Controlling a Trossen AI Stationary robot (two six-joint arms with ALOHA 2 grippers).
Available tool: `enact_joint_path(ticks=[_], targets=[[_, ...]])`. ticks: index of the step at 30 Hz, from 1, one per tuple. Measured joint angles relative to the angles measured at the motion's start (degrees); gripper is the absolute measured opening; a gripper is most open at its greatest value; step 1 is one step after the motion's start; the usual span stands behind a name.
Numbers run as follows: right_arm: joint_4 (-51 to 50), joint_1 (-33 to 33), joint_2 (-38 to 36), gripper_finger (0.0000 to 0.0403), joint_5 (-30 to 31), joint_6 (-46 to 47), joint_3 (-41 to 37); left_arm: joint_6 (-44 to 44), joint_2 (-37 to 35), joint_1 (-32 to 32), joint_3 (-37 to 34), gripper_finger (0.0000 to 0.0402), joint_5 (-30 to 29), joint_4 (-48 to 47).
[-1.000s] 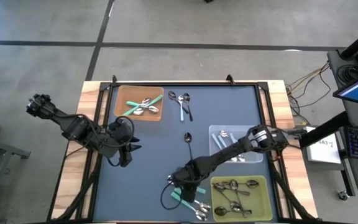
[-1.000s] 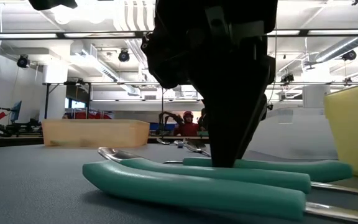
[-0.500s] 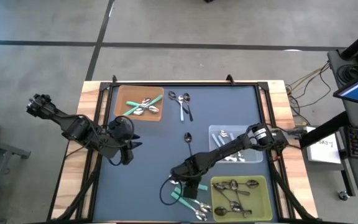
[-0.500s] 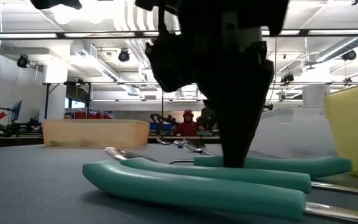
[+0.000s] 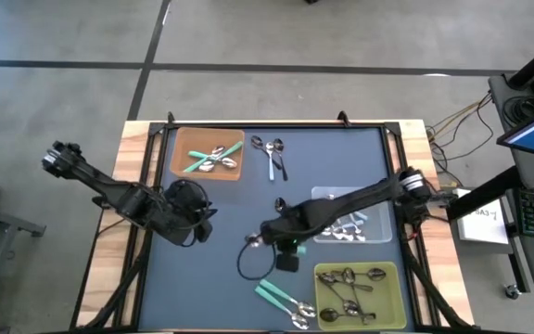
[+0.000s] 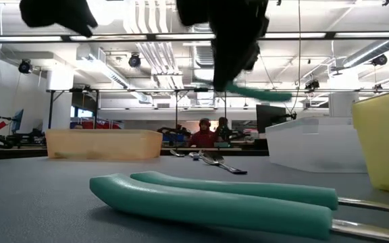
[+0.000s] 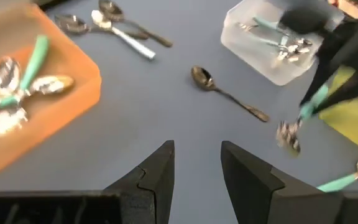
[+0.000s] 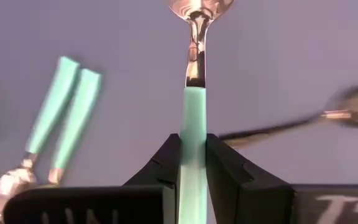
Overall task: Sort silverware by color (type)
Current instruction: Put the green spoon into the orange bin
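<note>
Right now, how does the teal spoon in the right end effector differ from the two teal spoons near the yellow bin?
The held spoon is clamped by its handle in the right end effector and lifted off the mat; the two teal spoons lie flat on it, untouched. The held one is alone; the pair lie side by side beside the yellow bin. All have teal handles and shiny metal bowls.

Held spoon: bowl tip cut by frame edge.
Yellow bin: cropped at edge.
Spoons in clear bin: teal handles visible, arm overlaps.
</note>
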Motion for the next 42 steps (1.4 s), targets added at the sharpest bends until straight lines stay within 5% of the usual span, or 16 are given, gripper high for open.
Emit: enact_joint_path(ticks=[5,12,16,24,30,42], targets=[[-1.79,-1.32,-6.04,0.0038,7.38,-3.4,-0.58,-3.76,3.32,0.06,-3.34,0.0113,-0.76,10.62],[-1.33,-3.16,-11.19,0.0038,16.78,-6.42,-0.94,-0.64,9.54,0.4,-1.87,0.0121,-15.17,23.52],[1.7,-4.83,-12.76,0.0038,20.55,-9.19,-0.98,1.23,12.51,1.24,0.83,0.0141,-17.53,25.08],[13.7,-9.97,-12.6,0.0038,20.91,-10.54,-0.96,6.8,18.5,4.07,7.99,0.0188,-18.01,24.39],[15.76,-11.32,-12.33,0.0038,20.84,-12.01,-0.96,7.04,20.09,8.63,13.98,0.0213,-21.65,14.04],[20.64,-14.05,-12.38,0.0038,20.41,-15.89,-0.96,7.89,19.97,15.13,14.91,0.0219,-20.0,14.39]])
